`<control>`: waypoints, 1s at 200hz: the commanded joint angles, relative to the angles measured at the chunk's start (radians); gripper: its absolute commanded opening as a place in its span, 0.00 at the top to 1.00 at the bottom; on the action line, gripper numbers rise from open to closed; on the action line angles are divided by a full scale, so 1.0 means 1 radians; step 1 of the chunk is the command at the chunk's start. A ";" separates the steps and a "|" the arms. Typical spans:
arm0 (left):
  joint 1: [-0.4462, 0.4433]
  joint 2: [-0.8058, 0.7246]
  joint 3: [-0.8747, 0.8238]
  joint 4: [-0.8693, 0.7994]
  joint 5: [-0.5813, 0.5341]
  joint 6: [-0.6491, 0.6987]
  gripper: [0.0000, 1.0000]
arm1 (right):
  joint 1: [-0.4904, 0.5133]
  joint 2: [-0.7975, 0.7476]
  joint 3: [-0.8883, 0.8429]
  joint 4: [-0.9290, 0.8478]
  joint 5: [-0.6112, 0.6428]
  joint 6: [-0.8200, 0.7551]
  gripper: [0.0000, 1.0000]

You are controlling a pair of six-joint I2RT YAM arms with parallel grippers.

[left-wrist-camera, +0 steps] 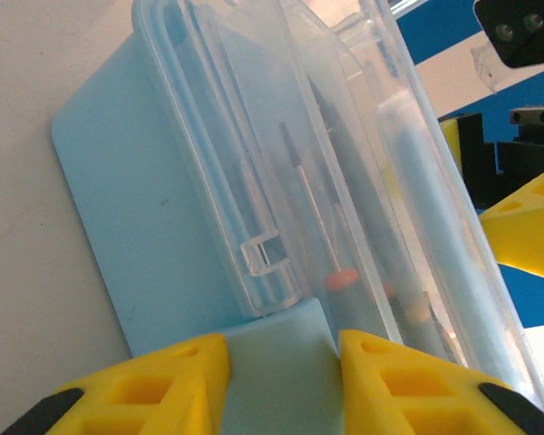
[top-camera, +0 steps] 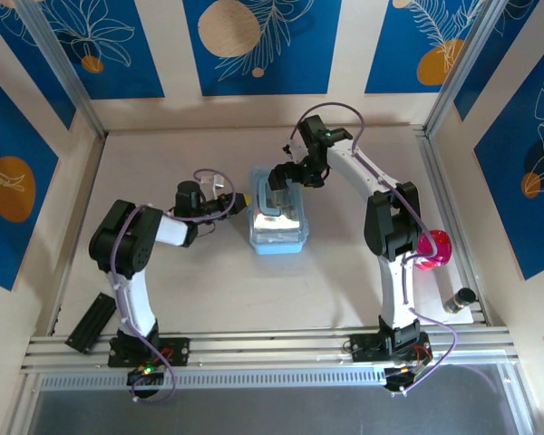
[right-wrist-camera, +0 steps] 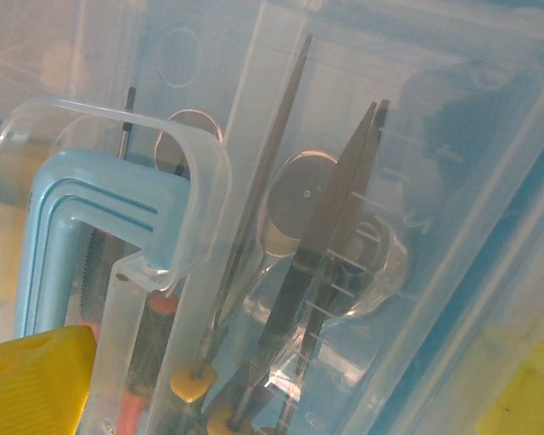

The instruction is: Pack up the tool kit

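Observation:
The tool kit (top-camera: 276,227), a translucent light-blue case, lies mid-table with its lid down. My left gripper (top-camera: 239,202) is at its left edge. In the left wrist view the gripper (left-wrist-camera: 283,385) is shut on the case's light-blue tab (left-wrist-camera: 281,340), which fills the gap between the yellow fingers (left-wrist-camera: 154,385). My right gripper (top-camera: 286,176) hovers at the case's far end. There its yellow fingers (right-wrist-camera: 36,381) stand wide apart, open (right-wrist-camera: 281,399) over the lid, beside the blue handle (right-wrist-camera: 63,208). Screwdrivers (right-wrist-camera: 272,154) and long pointed metal tools (right-wrist-camera: 335,208) show through the lid.
A pink round object (top-camera: 432,249) sits by the right arm's base, with a small dark cylinder (top-camera: 458,301) in front of it. A black block (top-camera: 91,322) lies at the near left. Aluminium rails (top-camera: 272,349) line the front edge.

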 commanded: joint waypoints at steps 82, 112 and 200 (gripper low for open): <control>-0.091 0.172 0.024 0.045 0.012 -0.081 0.65 | 0.061 0.085 0.052 -0.075 -0.236 0.078 0.01; -0.099 0.201 0.021 0.095 0.012 -0.112 0.65 | 0.064 0.095 0.053 -0.051 -0.269 0.094 0.01; -0.077 0.003 0.099 -0.383 -0.066 0.152 0.59 | 0.002 0.034 0.057 -0.041 -0.250 0.082 0.01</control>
